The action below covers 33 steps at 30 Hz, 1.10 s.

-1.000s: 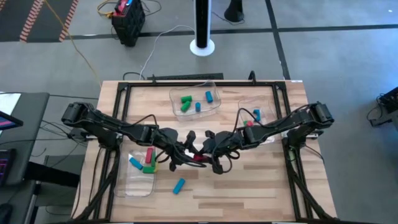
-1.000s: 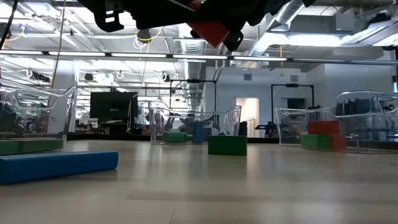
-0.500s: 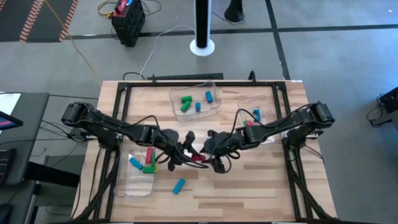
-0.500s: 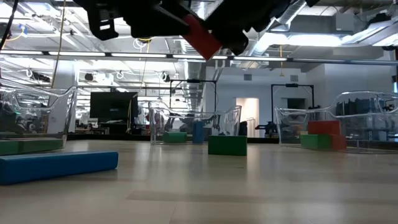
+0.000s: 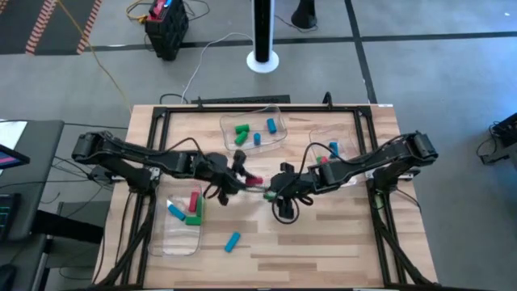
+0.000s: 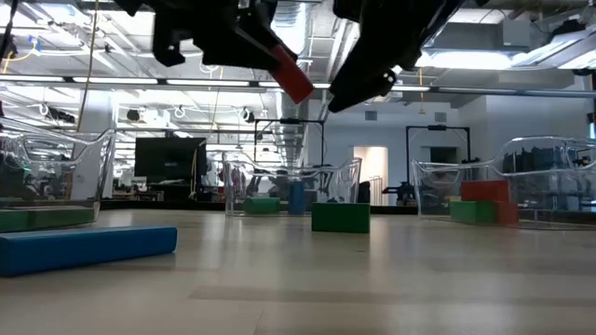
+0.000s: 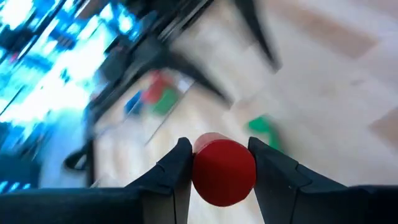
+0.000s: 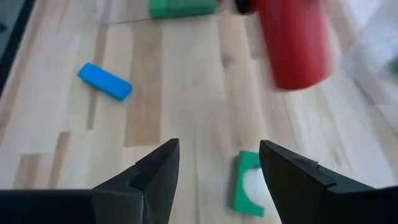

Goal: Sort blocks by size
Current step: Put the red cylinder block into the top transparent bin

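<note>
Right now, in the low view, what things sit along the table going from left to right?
Left clear tray → long blue block → middle clear tray → green block on the bare table → right clear tray holding red and green blocks.

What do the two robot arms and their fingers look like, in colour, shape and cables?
Both arms are dark, almost black, slender and jointed, with loose black cables looping beside them. The left gripper has two dark, flat, tapering fingers. The right gripper has the same dark pair of fingers, wedge-shaped with angled edges. No markings are visible on them.
</note>
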{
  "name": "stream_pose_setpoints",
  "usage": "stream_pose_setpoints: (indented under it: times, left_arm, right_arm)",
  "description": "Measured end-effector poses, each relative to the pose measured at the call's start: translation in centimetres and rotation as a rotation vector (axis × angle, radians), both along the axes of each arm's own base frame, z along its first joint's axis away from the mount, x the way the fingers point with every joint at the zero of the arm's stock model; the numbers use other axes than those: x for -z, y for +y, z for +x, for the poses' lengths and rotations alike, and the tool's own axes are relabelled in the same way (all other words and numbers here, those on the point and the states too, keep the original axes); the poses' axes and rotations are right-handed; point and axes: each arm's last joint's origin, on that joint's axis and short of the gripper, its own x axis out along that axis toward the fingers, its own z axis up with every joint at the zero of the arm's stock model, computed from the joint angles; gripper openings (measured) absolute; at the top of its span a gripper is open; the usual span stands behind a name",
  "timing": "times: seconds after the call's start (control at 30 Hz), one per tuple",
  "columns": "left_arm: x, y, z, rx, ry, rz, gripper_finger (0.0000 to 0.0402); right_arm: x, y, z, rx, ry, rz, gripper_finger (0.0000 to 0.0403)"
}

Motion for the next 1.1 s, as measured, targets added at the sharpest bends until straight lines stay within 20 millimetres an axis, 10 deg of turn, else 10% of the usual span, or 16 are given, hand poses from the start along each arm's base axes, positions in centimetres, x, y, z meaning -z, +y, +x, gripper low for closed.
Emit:
stream_pose_setpoints:
  times: [0.53,1.1]
  left_arm:
    - [0.1,11.9,-1.9,-0.59,-0.028,-0.265,0.0129]
    - [2.6,15.2,-2.7,-0.684,0.092,-0.409,0.0137]
  right_arm:
    - [1.9,2.6,-2.1,0.072,0.132,-0.019,0.025]
    - [3.9,2.3,-2.8,0.109,0.137,-0.012,0.0249]
